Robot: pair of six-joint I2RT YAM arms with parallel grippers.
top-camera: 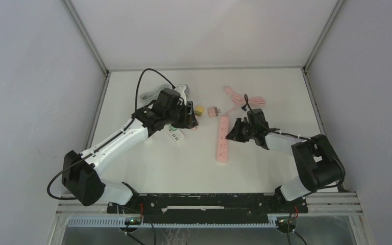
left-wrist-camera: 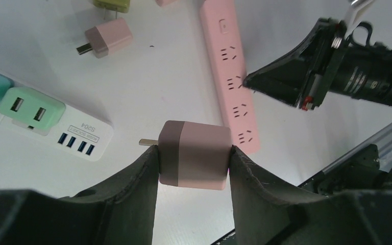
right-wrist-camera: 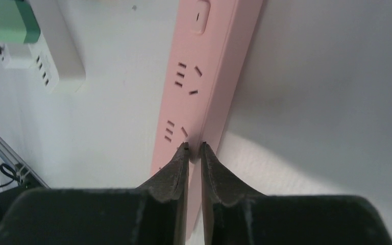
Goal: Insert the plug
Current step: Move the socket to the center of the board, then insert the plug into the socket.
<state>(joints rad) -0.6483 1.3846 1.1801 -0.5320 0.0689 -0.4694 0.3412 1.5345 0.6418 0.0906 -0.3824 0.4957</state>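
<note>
Left wrist view: the left tool (left-wrist-camera: 194,150), half open, squeezes the plug (left-wrist-camera: 196,168) between its dark, ridged fingers. It's a smooth two-tone cube, mauve and pink, with a metal prong poking left above the white worktop (left-wrist-camera: 158,87). The right tool (right-wrist-camera: 194,148) is nearly closed and empty, tips touching the glossy pink power strip (right-wrist-camera: 204,66) at its edge.

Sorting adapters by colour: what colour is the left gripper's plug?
The plug: pale pink with a mauve front band; best in left wrist view.
</note>
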